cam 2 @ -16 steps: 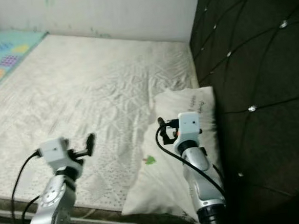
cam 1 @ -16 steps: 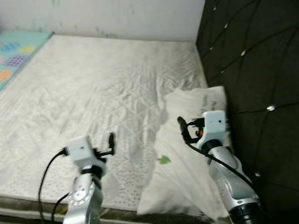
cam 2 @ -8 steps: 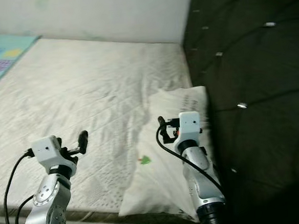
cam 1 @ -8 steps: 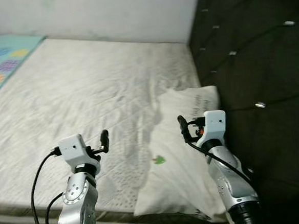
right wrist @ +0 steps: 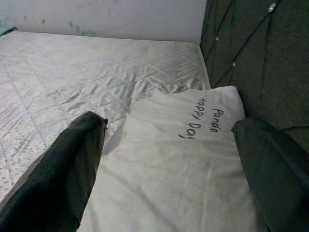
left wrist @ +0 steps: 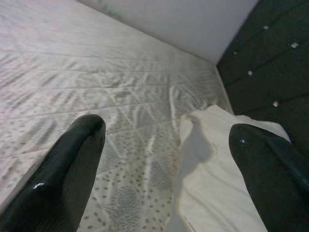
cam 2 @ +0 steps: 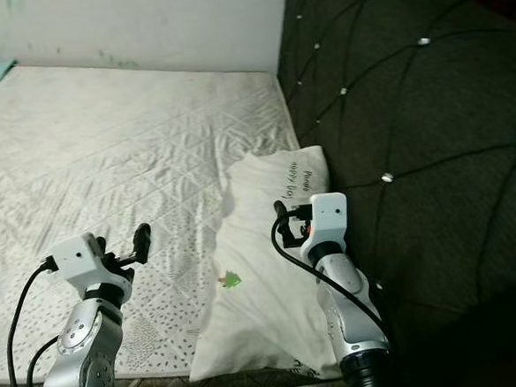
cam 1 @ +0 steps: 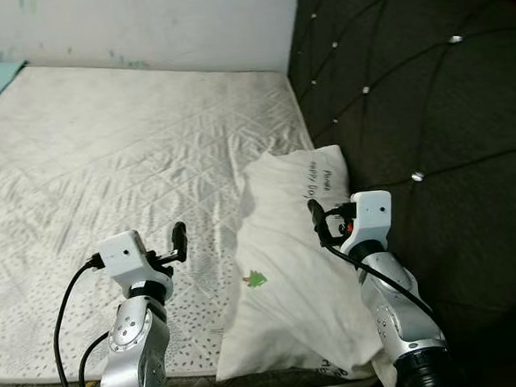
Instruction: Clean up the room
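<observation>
A white rectangular fabric pillow [cam 1: 290, 271], printed with dark lettering and a small green tree, is laid on the white quilted mattress [cam 1: 105, 160] beside the dark tufted headboard [cam 1: 411, 103]. Its long axis is run from 7 o'clock near the mattress edge to 1 o'clock at the headboard. The right gripper [right wrist: 169, 159] is held over the pillow, fingers spread apart. The left gripper [left wrist: 169, 159] is held over the mattress at 9 o'clock of the pillow, fingers likewise apart.

Two silver arms, white boxy wrist housings, looping black cables, glossy black fingers [left wrist: 67, 179].
</observation>
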`<state>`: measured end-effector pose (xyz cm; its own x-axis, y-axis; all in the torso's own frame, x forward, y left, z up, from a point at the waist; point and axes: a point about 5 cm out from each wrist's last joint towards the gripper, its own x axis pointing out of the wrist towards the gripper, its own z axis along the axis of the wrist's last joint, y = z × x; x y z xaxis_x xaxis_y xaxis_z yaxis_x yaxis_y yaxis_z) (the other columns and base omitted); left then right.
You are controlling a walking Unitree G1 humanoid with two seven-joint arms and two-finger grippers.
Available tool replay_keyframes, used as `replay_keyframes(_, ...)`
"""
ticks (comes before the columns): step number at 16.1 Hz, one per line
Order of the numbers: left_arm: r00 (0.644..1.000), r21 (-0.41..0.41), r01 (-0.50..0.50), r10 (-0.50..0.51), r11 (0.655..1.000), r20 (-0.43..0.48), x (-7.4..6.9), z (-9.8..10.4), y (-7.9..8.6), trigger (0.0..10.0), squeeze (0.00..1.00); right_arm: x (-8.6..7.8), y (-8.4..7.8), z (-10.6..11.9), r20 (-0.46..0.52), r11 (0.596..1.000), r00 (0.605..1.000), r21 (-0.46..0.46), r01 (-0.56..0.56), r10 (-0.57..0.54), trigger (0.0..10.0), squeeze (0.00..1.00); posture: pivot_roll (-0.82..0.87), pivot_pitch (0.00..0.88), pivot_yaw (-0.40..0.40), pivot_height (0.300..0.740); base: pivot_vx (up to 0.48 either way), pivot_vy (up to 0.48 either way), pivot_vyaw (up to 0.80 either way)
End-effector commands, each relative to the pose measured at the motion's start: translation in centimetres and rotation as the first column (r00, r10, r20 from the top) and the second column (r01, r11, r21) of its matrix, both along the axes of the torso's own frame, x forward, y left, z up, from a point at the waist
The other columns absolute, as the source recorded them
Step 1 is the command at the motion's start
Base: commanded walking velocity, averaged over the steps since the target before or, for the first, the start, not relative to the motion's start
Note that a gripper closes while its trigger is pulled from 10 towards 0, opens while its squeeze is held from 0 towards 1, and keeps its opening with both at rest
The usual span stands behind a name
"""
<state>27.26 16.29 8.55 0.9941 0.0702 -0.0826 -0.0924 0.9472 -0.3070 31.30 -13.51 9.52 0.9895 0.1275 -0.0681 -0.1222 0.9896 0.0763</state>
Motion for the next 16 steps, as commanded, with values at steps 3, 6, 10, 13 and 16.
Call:
replay_keyframes(3, 1.0, -0.014, -0.005, 0.005, 1.0, 0.002, 0.0, 0.1, -0.2, 10.0, 0.0, 0.1, -0.3, -0.1, 0.0, 1.0, 1.0, -0.01, 0.006, -0.006, 10.0, 0.0, -0.04, 0.022, -0.067, 0.74, 0.0, 0.0, 0.0)
replay_keyframes(6, 1.0, -0.014, -0.005, 0.005, 1.0, 0.001, 0.1, 0.1, -0.2, 10.0, 0.0, 0.0, -0.2, -0.2, -0.001, 1.0, 1.0, -0.007, 0.002, -0.002, 10.0, 0.0, -0.04, 0.022, -0.067, 0.74, 0.0, 0.0, 0.0)
replay_keyframes(10, 1.0, -0.012, 0.004, -0.004, 1.0, 0.007, 0.3, 0.0, -0.7, 10.0, 0.0, 0.1, -0.6, -0.2, 0.001, 1.0, 1.0, -0.024, 0.001, -0.001, 10.0, 0.0, -0.04, 0.014, -0.051, 0.74, 0.0, 0.0, 0.0)
replay_keyframes(13, 0.999, 0.017, 0.029, -0.029, 0.999, 0.04, 0.7, 0.6, -0.8, 10.0, 0.0, 0.1, -0.4, -0.4, 0.007, 0.999, 0.999, 0.001, 0.037, -0.037, 10.0, 0.0, -0.04, 0.005, -0.012, 0.74, 0.0, 0.0, 0.0)
replay_keyframes(16, 0.999, 0.027, 0.021, -0.022, 0.999, 0.042, 1.2, 0.5, -0.7, 10.0, 0.0, 0.2, 0.0, -0.2, 0.022, 0.999, 0.999, 0.006, 0.034, -0.034, 10.0, 0.0, -0.05, 0.0, 0.01, 0.74, 0.0, 0.0, 0.0)
